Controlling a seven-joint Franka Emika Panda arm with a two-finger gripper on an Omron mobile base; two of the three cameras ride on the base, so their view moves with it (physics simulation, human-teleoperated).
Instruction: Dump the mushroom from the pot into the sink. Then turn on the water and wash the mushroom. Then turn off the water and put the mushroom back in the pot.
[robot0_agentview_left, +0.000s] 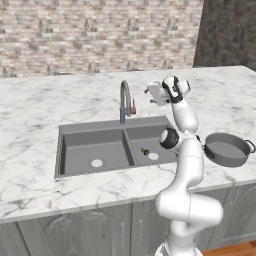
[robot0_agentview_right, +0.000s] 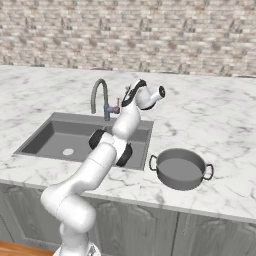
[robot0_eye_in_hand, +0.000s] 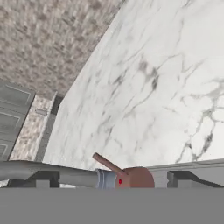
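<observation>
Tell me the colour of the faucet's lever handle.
Reddish-brown; the faucet's lever handle shows best in the hand view, beside the grey spout.

Kitchen backdrop: brick and marble

We see a pale brick wall (robot0_agentview_left: 95, 35) at the far side, a darker brick section (robot0_agentview_left: 227, 32) to its right, a white veined marble counter (robot0_agentview_right: 210, 115) and grey panelled cabinets (robot0_agentview_right: 210, 232) below, with wooden floor (robot0_agentview_left: 235, 248) nearest.

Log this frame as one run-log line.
phase: reaching faucet handle | mushroom: in sink right basin | pot: on counter | jaws: unclear
</observation>
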